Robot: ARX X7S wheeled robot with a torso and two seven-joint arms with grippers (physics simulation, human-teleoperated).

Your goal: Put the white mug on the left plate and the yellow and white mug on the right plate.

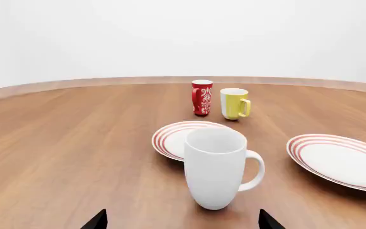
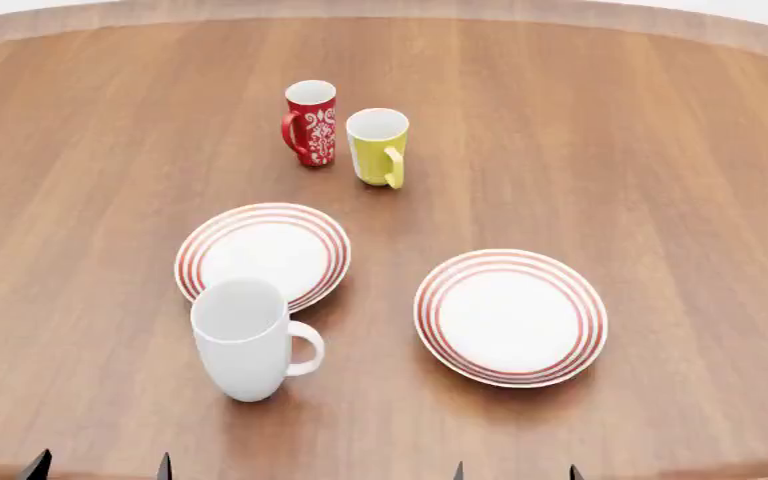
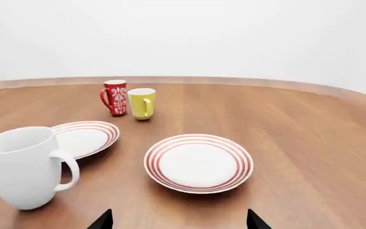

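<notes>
Both grippers show only dark fingers (image 2: 40, 466) tips, apart, rest cropped.

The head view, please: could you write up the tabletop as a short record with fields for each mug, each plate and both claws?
white mug: upright on the table, just in front of the left plate, handle toward the right plate
yellow and white mug: upright, far side, beside the red mug
left plate: bare
right plate: bare
left claw: open, holding nothing
right claw: open, holding nothing
task status: neither mug placed yet
</notes>
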